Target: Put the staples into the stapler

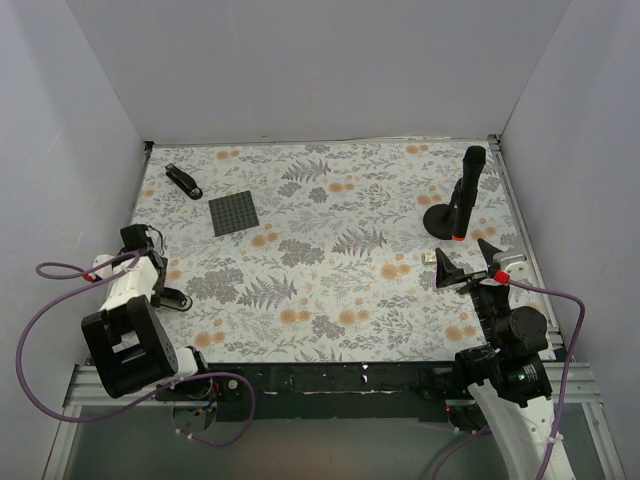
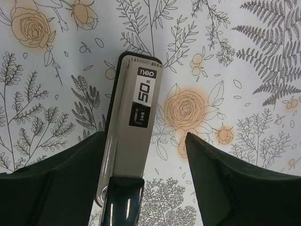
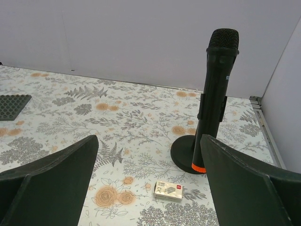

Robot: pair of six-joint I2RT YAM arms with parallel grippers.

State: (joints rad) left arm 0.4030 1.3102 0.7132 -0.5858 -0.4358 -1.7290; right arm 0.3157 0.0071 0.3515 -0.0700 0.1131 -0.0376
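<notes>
The stapler (image 2: 129, 136) is seen between the left gripper's (image 2: 145, 141) spread fingers, closer to one; centring is advised before closure. The staple box (image 3: 168, 190) is seen ahead of the parted right gripper (image 3: 149, 141).

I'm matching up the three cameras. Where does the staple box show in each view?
Top external: staple box right of centre on the cloth, just nearer than the black stand.
Left wrist: not in it.
Right wrist: bottom centre, slightly left of and nearer than the stand's round base.
Shared landmark: the black stand, seen in the top external and right wrist views.
</notes>
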